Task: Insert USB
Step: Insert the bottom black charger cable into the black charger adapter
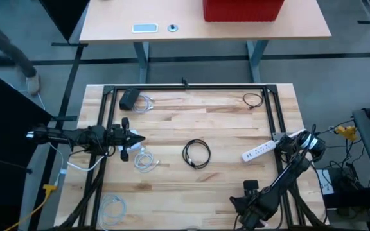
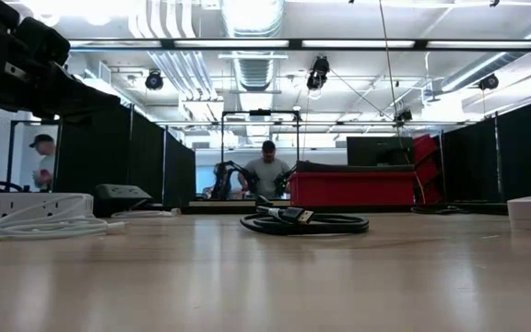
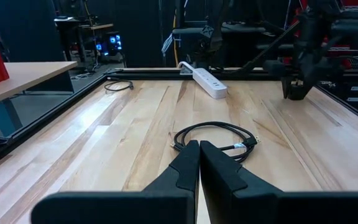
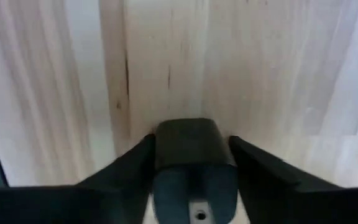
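Black fingers of the right end effector (image 4: 191, 140) stand on either side of a dark block (image 4: 188, 162), seemingly pinching it, nose-down over the table (image 1: 223, 115) well in front of the white power strip (image 1: 259, 152). The left end effector (image 3: 199, 146), fingers pressed together, faces the coiled black USB cable (image 2: 302, 222) at mid-table. It would do best to spread, take one plug squarely behind its tip, and align it before pushing. The cable is looped with no clear heading; the strip's long axis runs diagonally toward the right edge.
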`<state>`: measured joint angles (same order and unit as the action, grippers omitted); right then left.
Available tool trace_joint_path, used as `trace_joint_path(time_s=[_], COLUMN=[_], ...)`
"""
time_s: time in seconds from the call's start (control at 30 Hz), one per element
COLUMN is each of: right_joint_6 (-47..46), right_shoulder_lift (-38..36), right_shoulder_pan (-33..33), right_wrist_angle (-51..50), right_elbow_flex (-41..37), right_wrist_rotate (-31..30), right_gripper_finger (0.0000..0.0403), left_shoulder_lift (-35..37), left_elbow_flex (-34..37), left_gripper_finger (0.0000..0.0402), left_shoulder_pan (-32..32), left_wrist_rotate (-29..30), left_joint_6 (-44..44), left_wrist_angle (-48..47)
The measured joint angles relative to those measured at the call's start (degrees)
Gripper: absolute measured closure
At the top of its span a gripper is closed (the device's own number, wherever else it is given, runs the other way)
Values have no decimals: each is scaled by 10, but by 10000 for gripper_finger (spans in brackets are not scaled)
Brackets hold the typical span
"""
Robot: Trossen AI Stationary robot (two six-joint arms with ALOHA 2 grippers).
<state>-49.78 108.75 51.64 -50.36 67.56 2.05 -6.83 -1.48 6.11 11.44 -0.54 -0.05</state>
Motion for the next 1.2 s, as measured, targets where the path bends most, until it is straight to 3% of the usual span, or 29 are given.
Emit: trace_joint_path(time_s=[0.03,0.77,1.2], right_joint_6=[9,185,238], right_shoulder_lift=[-3,-44,-61], right_shoulder_pan=[0,-36,-100], right_wrist_angle=[0,-14,-13], right_elbow_flex=[-1,-20,-6], right_wrist_rotate=[-4,-91,-98], right_gripper_finger=[266,257,257], left_shoulder_lift=[0,0,0], left_elbow_flex=[0,0,0], left_gripper_finger=[402,402,402], left_shoulder_pan=[0,0,0], left_wrist_rotate=[0,0,0], left_joint_6=[0,0,31], left_wrist_angle=[0,0,0])
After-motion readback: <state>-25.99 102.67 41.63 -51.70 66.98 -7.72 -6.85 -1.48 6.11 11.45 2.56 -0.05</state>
